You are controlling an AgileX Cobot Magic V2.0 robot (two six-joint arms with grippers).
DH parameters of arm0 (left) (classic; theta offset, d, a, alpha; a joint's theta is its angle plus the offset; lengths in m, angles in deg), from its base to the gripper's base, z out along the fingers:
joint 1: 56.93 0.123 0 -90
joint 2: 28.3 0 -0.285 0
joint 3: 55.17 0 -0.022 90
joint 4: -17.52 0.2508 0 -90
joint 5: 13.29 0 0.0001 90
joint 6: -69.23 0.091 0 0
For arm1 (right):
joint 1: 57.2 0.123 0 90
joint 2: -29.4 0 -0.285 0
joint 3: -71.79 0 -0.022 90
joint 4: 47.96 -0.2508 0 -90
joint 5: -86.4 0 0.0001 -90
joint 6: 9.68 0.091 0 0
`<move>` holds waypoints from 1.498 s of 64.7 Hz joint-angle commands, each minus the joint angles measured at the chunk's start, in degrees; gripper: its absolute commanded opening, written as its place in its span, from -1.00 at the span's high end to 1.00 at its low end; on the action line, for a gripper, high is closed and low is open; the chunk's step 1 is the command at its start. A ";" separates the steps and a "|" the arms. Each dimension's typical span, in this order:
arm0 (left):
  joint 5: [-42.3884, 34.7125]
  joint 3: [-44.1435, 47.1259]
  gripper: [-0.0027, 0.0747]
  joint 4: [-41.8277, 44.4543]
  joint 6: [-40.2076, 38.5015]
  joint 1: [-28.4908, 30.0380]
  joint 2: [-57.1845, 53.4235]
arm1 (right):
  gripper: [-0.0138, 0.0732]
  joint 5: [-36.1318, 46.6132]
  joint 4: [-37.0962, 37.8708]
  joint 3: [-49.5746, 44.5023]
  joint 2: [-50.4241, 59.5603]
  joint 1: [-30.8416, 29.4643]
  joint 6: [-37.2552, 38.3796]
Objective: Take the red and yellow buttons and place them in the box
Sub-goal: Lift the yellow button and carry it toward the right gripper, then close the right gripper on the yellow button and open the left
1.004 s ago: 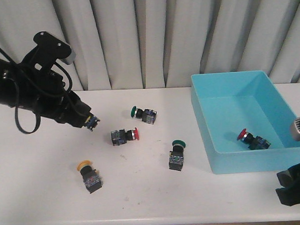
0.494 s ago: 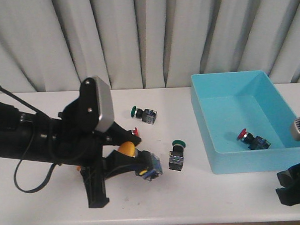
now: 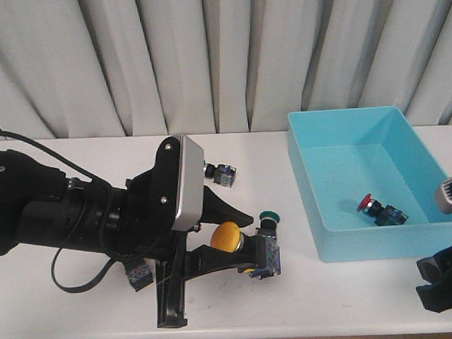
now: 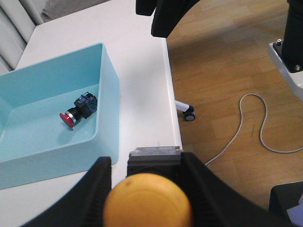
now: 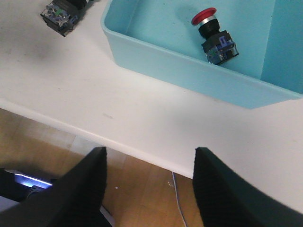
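My left gripper [image 3: 242,245] is shut on a yellow button [image 3: 229,235], held above the table's middle, left of the box. In the left wrist view the yellow button [image 4: 147,201] and its black body fill the gap in the gripper [image 4: 146,163]. The turquoise box [image 3: 372,242] stands at the right with a red button [image 3: 374,207] inside; that button also shows in the wrist views [image 4: 75,112] [image 5: 211,34]. My right gripper [image 5: 149,153] is open and empty, over the table's front edge near the box's front wall [image 5: 189,71]; in the front view it [image 3: 441,288] is at the lower right.
A green-capped button [image 3: 268,216] lies just past my left fingertips. Another button's body [image 3: 225,175] shows behind my left wrist. A blue-black button body [image 3: 138,275] lies under my left arm, its cap hidden. Curtains hang behind the table.
My left arm has swung from the far left down and rightward across the table, carrying the yellow button closer to the box. It now hides the red button on the table.
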 commanded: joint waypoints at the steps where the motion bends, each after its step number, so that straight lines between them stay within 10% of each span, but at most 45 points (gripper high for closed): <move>1: 0.49 -1.32 0.58 -4.07 0.01 -0.25 -1.54 | -0.35 3.03 -2.94 1.86 0.14 0.08 -5.03; 15: 0.49 -1.32 0.58 -4.07 0.01 -0.25 -1.54 | -0.75 0.07 -21.52 6.20 -5.25 0.08 -30.14; 28: 0.49 -1.32 0.58 -4.07 0.01 -0.25 -1.54 | -0.68 -6.84 -40.93 9.66 -12.43 0.08 -64.02; 42: 0.49 -1.32 0.58 -4.07 0.01 -0.25 -1.54 | -0.56 -5.64 -50.23 9.60 -15.51 0.08 -80.71; 97: 0.49 -1.32 0.58 -4.07 0.01 -0.25 -1.54 | -0.55 7.43 -52.43 12.90 -22.80 14.88 -84.66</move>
